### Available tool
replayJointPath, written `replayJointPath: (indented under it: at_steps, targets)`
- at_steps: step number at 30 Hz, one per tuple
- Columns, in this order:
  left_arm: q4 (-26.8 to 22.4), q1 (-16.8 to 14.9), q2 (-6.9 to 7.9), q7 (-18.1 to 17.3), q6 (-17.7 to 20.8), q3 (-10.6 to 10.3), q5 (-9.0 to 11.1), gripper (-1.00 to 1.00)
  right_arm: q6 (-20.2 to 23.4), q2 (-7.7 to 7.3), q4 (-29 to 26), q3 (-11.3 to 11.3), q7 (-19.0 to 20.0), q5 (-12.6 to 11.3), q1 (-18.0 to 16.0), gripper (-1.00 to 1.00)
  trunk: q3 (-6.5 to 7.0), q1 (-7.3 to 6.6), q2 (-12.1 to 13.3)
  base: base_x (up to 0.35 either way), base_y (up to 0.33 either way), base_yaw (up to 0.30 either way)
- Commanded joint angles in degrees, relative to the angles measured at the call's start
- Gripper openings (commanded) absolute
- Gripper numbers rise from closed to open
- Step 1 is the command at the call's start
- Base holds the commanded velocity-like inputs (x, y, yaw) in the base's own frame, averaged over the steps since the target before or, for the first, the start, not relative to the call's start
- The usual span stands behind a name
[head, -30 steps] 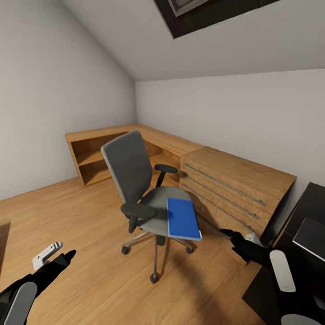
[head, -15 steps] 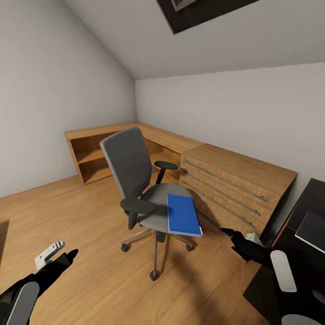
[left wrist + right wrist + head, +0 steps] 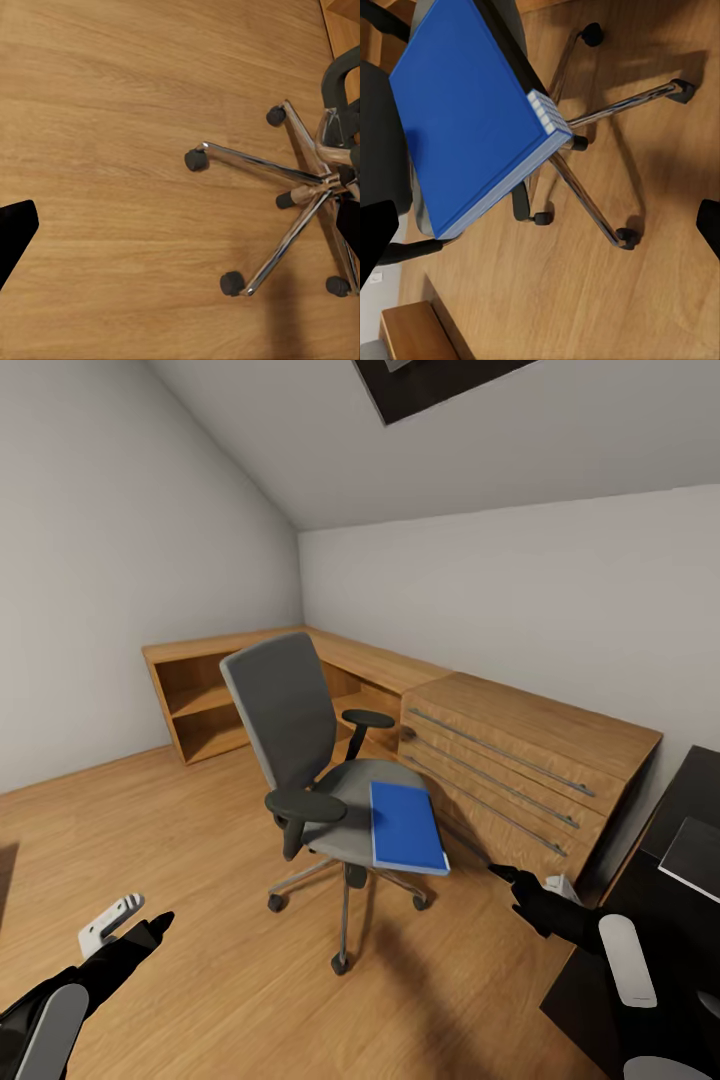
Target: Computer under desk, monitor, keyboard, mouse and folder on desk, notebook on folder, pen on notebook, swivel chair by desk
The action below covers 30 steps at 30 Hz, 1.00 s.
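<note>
At the centre of the head view, the swivel chair (image 3: 310, 780) stands on the wooden floor (image 3: 200, 840), its backrest toward the left and its seat toward the right. On the right part of that seat lies the folder (image 3: 406, 827), flat, with one corner overhanging the seat edge. Right wrist view: the folder (image 3: 472, 112) shows its blue cover and white page edges above the chair's chrome star base (image 3: 585, 150).

Beyond the chair, a light wooden drawer chest (image 3: 520, 760) stands against the far wall, joined at the far left by open wooden shelving (image 3: 200, 700). At the near right edge, part of the desk (image 3: 670, 920) with its glossy black top is visible.

The left gripper (image 3: 130, 932) hangs at the near left, above bare floor, well apart from the chair. The right gripper (image 3: 520, 885) hangs at the near right, near the folder but not touching it. Jaw state of both grippers: cannot be determined; neither holds anything visible. Left wrist view: the chrome base (image 3: 292, 187) and black casters rest on the floor.
</note>
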Motion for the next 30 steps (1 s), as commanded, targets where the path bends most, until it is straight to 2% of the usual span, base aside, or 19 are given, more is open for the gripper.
replayJointPath:
  at_steps: [1, 14, 16, 21, 26, 30]
  targets:
    - [-0.06, -0.04, 0.0, 0.51, 0.18, 0.01, 0.58, 1.0, 0.24, 0.02, 0.0, -0.11, 0.18, 0.13, -0.05, 1.0, -0.24, 0.22, -0.44, 0.0, 0.0, 0.0]
    - [-0.03, -0.04, -1.12, 0.61, 0.18, 0.01, 0.47, 1.0, 0.56, 0.2, 0.29, -0.1, 0.51, -0.3, -0.05, 1.0, -2.57, 3.07, -5.66, 0.0, 0.0, 0.0]
    - [0.02, -0.04, -1.24, 0.62, 0.18, 0.01, 0.47, 1.0, 0.54, 0.14, 0.35, -0.13, 0.73, -2.97, -0.05, 1.0, -2.93, 3.51, -6.46, 0.0, 0.0, 0.0]
    - [0.13, -0.04, -1.77, 0.62, 0.11, 0.01, 0.43, 1.0, 0.46, 0.08, 0.91, -0.06, 0.87, -4.88, -0.05, 1.0, -3.83, 4.61, -8.46, 0.0, 0.0, 0.0]
    - [0.08, -0.04, -1.98, 0.62, 0.16, 0.04, 0.39, 1.0, 0.45, 0.07, 1.05, 0.03, 0.92, -5.25, -0.05, 1.0, -4.73, 5.71, -10.47, 0.0, 0.0, 0.0]
    - [0.06, -0.04, -2.07, 0.62, 0.18, 0.01, 0.39, 1.0, 0.43, -0.06, 1.01, -0.01, 3.03, -5.35, -0.05, 1.0, -5.45, 6.59, -12.07, 0.0, 0.0, 0.0]
